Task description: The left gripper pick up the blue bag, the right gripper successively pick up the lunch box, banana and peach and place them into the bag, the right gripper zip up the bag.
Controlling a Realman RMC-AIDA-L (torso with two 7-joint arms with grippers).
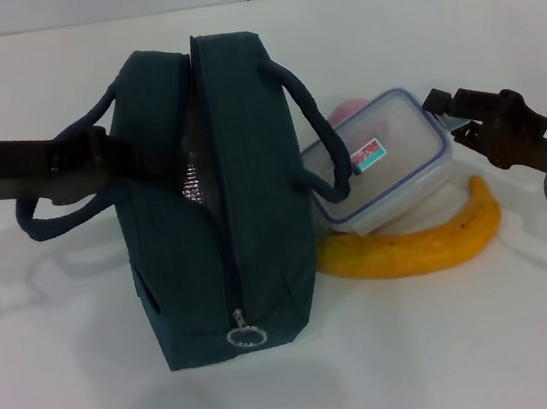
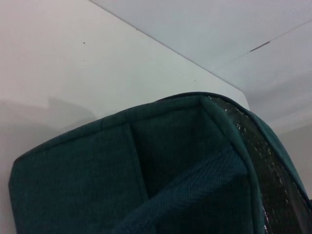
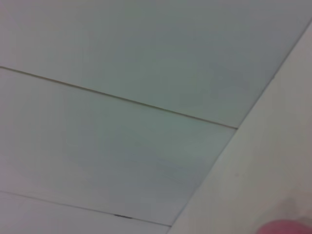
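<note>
dark teal fabric blue bag (image 1: pixel 203 204) stands on the white table (image 1: pixel 453 342) – black left gripper (image 1: pixel 96 157) at its padded loop handle, jaw state untellable.
clear, blue-rimmed plastic lunch box (image 1: pixel 383 155) – rigid, smooth, likely slippery; take its short sides. labelled black right gripper (image 1: pixel 448 113) is beside it, jaws spread.

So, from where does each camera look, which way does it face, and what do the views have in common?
Head view: from above, forward and down at the table; left gripper at the blue bag, right gripper by the lunch box, banana in front.
Left wrist view: close on the bag's side; no fingers show.
Right wrist view: across the table to the wall, peach at the edge; no fingers show.
Shared: bag in head and left wrist views; peach in head and right wrist views.
</note>
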